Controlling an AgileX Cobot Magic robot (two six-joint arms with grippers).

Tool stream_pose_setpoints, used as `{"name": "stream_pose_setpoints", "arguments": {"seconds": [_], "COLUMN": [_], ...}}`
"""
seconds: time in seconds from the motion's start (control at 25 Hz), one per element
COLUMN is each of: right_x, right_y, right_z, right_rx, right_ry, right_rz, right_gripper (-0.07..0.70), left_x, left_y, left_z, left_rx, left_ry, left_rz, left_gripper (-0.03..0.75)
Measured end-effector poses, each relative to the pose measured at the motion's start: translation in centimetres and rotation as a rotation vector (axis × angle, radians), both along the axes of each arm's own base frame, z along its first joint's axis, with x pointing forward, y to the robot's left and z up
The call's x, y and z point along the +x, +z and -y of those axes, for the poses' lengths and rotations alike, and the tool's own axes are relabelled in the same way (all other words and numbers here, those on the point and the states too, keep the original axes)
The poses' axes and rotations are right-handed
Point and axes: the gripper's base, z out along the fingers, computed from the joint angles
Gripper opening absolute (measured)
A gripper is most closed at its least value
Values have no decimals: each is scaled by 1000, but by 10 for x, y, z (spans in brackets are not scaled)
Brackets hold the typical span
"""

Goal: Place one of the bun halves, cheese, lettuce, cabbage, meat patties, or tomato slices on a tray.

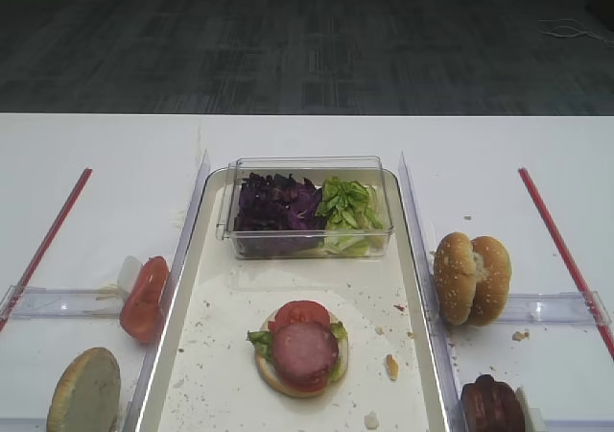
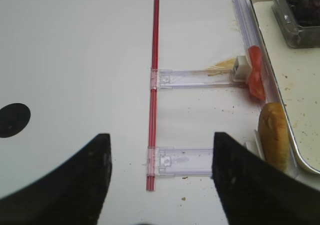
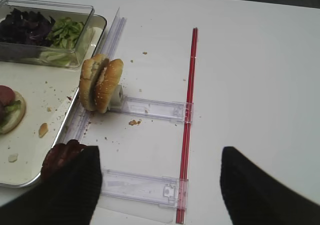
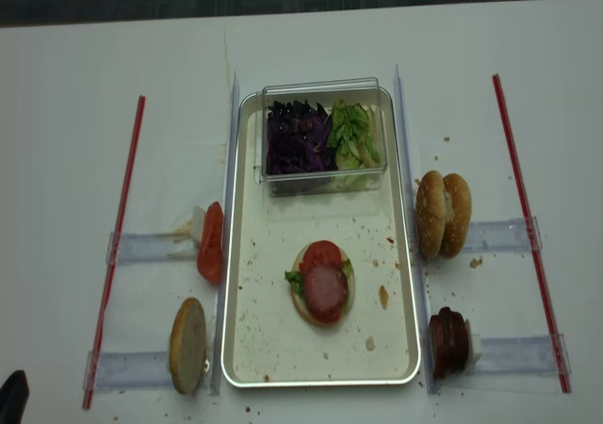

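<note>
The off-white tray [image 1: 225, 355] carries a bun half stacked with lettuce, a tomato slice [image 1: 299, 313] and a meat patty [image 1: 305, 350] on top. Two bun halves [image 1: 471, 278] stand on edge right of the tray, with upright meat patties [image 1: 492, 405] nearer the front. Left of the tray stand tomato slices [image 1: 144, 300] and another bun half [image 1: 84, 391]. My right gripper [image 3: 160, 155] hangs open and empty over the table, its left finger beside the meat patties [image 3: 60, 157]. My left gripper [image 2: 161, 137] is open and empty, left of the bun half [image 2: 273, 135].
A clear plastic box [image 1: 307, 168] at the tray's far end holds purple cabbage [image 1: 276, 206] and green lettuce [image 1: 350, 206]. Clear plastic rails [image 1: 552, 307] and red strips [image 1: 561, 250] lie on the white table on both sides. Crumbs dot the tray.
</note>
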Motion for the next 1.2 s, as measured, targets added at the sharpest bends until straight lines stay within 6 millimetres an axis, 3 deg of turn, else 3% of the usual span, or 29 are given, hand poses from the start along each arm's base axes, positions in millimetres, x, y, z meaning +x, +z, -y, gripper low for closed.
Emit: {"name": "stream_pose_setpoints", "arguments": {"seconds": [1.2], "right_x": [0], "right_y": [0], "right_z": [0], "right_rx": [2], "right_ry": [-1], "right_rz": [0], "right_gripper": [538], "left_x": [0], "left_y": [0], "left_z": [0], "left_rx": [0], "left_ry": [0], "left_rz": [0], "left_gripper": [438]}}
